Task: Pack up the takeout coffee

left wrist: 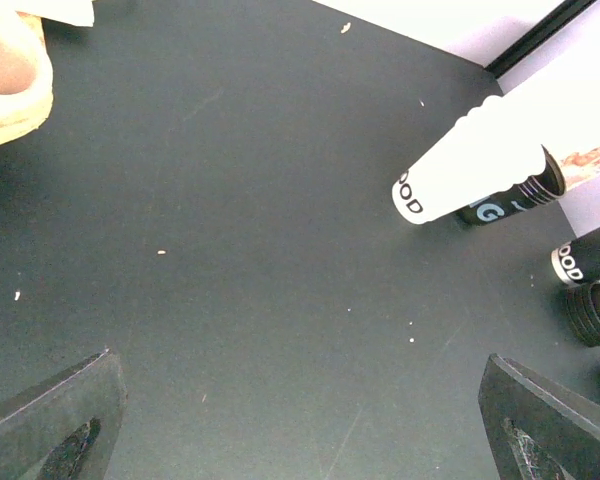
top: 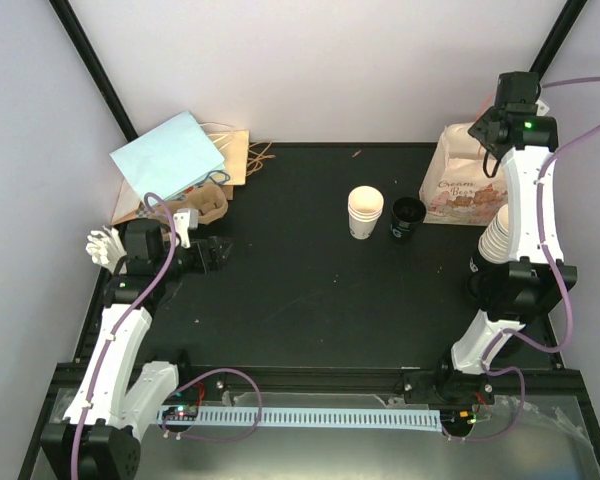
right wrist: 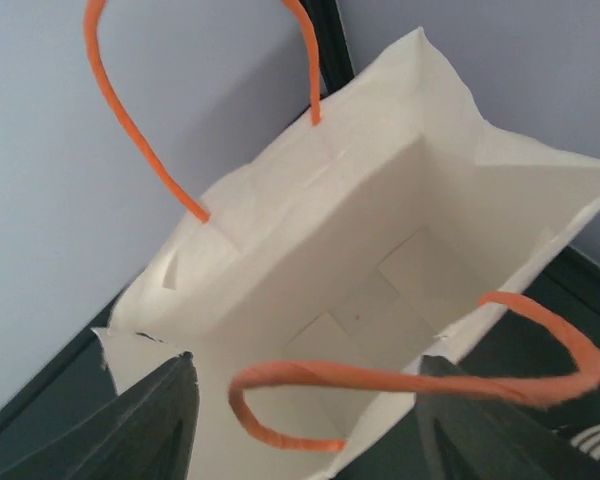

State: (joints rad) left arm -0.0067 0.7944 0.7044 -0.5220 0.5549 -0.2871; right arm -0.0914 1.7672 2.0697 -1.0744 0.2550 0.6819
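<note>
Black letters "OOD" run around the narrow end of the stack of cream-white tapered paper cups lying across the left wrist view; the start of the word is turned out of sight. On the black ridged cup just behind it, pale letters show, of which only "G" is clear. At the right edge, a black cylinder with a white band also reads "OOD". At the far right of the surface, the printed cream paper bag carries "Cream" in reddish script. The line beneath it begins "Bea".

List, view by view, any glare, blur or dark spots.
Top view: even light, soft shadows, no glare. Left wrist: the stack of white cups washes out to flat white. Right wrist: the near orange handle looks soft, the bag's inside is evenly lit, the right gripper's fingers go nearly black.
</note>
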